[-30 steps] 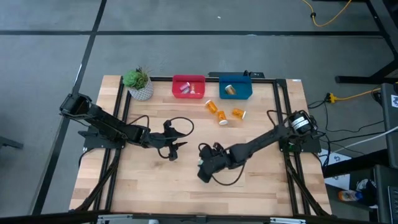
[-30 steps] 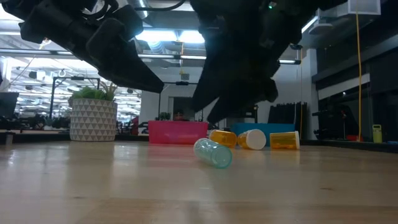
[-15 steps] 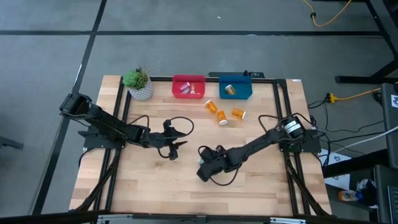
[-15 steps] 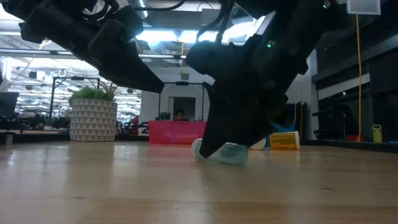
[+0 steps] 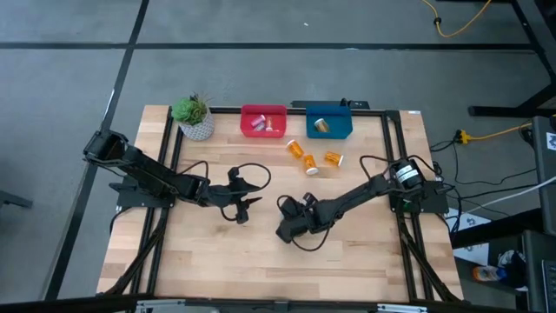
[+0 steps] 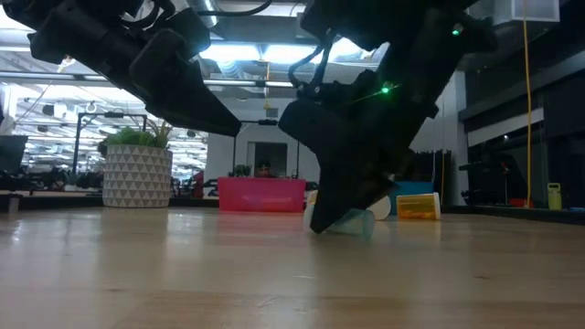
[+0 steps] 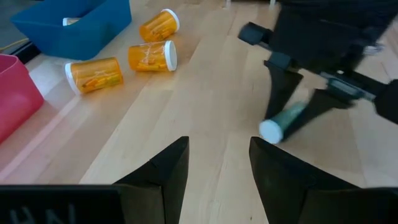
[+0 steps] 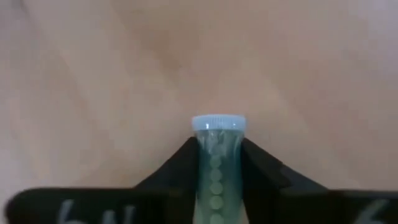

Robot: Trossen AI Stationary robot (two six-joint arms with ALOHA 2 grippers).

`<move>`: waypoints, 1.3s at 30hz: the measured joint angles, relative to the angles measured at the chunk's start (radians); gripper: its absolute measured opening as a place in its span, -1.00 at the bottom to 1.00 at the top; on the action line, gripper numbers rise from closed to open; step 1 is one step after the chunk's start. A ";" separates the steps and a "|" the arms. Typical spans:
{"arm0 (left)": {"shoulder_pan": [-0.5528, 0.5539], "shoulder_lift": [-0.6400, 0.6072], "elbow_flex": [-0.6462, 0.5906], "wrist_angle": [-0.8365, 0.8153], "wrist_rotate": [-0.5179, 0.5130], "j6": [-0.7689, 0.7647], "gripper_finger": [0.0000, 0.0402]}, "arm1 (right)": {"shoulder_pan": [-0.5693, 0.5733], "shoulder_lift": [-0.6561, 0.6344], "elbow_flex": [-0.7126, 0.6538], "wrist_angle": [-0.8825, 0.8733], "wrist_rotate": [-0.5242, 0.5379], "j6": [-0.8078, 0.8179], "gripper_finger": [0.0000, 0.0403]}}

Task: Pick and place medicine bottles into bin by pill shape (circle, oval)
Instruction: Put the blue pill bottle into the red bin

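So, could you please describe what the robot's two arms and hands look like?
Both arms are dark, nearly black, jointed links with black cables looping off them. The right hand and left hand each have two flat, tapered dark fingers. A green light glows on the right arm.

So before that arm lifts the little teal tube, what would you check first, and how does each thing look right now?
1. Right pincer straddling the teal vial: ok, a finger on each side.
2. Grip firm enough to lift: cannot tell.
3. Pill shape readable: ok, they look round in the right wrist view.
4. Pink bin and blue bin reachable: ok, both open at the table's far edge.
5. Three orange bottles lying toward the bins: not ok, mind them.
6. Left pincer out of the way: ok, open, hovering apart.
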 joint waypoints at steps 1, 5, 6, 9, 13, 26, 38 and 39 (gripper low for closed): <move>0.000 0.000 0.000 0.000 0.000 0.000 -0.19 | -0.011 -0.002 0.000 -0.007 0.002 -0.018 -0.59; 0.000 0.000 0.000 0.000 0.000 0.000 -0.19 | -0.069 -0.021 0.065 -0.127 0.071 -0.118 -0.64; 0.000 0.000 0.000 -0.002 0.000 0.000 -0.19 | -0.084 -0.032 0.096 -0.168 0.102 -0.144 -0.64; 0.000 0.000 0.000 -0.003 0.000 0.000 -0.19 | -0.135 -0.048 0.182 -0.316 0.195 -0.221 -0.62; 0.000 0.000 0.000 -0.002 0.000 0.000 -0.19 | -0.221 -0.071 0.291 -0.497 0.350 -0.292 -0.58; 0.000 0.000 0.000 -0.002 0.001 0.000 -0.19 | -0.631 -0.094 0.470 -0.519 0.224 -0.624 -0.57; 0.000 0.000 0.000 -0.003 0.001 0.004 -0.19 | -0.851 -0.092 0.307 0.174 -0.654 -0.799 -0.56; 0.000 0.000 0.000 -0.003 0.001 0.008 -0.19 | -0.852 -0.092 0.294 0.192 -0.685 -0.801 -0.56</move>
